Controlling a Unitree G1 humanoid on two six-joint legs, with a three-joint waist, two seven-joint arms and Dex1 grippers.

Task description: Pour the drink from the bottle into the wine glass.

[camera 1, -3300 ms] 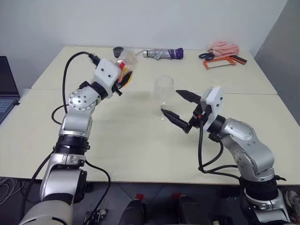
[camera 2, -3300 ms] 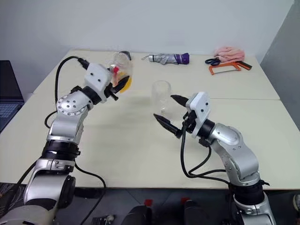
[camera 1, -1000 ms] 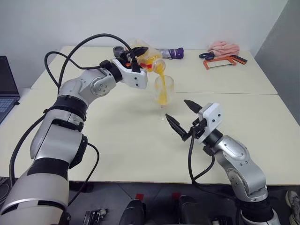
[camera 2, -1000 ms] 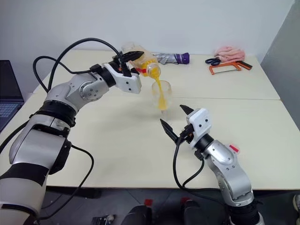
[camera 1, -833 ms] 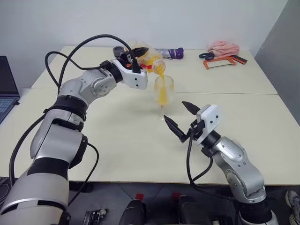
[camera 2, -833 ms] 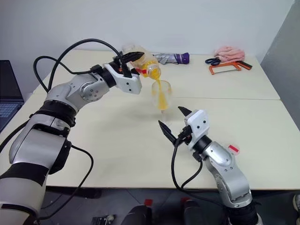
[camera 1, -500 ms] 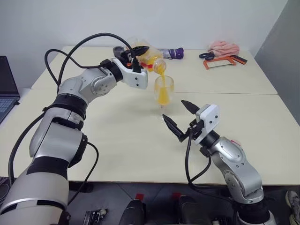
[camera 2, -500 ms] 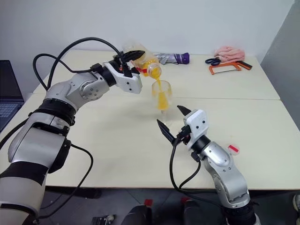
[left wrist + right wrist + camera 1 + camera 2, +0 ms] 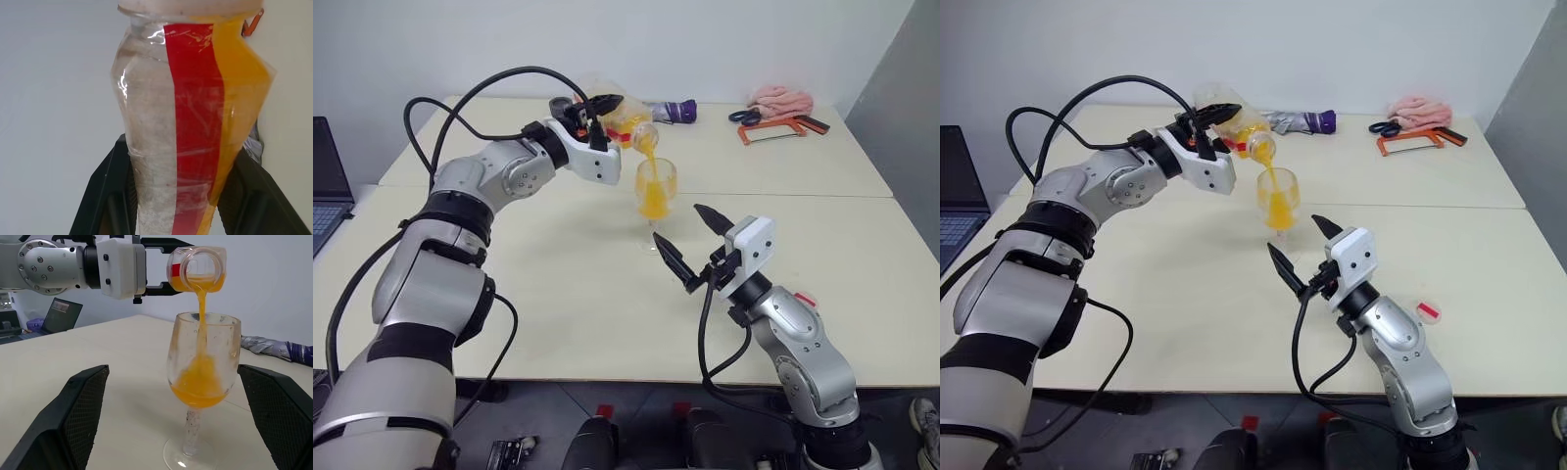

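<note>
Cream table, white wall behind. Left gripper clamped on the bottle, tipped mouth-down above the wine glass. The drink streams into the bowl, pooled at its bottom. Glass upright mid-table. Right gripper fingers spread wide, nothing held, just in front of the glass foot, not touching.

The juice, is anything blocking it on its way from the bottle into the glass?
Nothing visible is. The bottle, tipped in the left pincer, has its mouth above the glass, and the juice falls straight into the open bowl. The right pincer stands open, nearer than the glass and apart from it.
</note>
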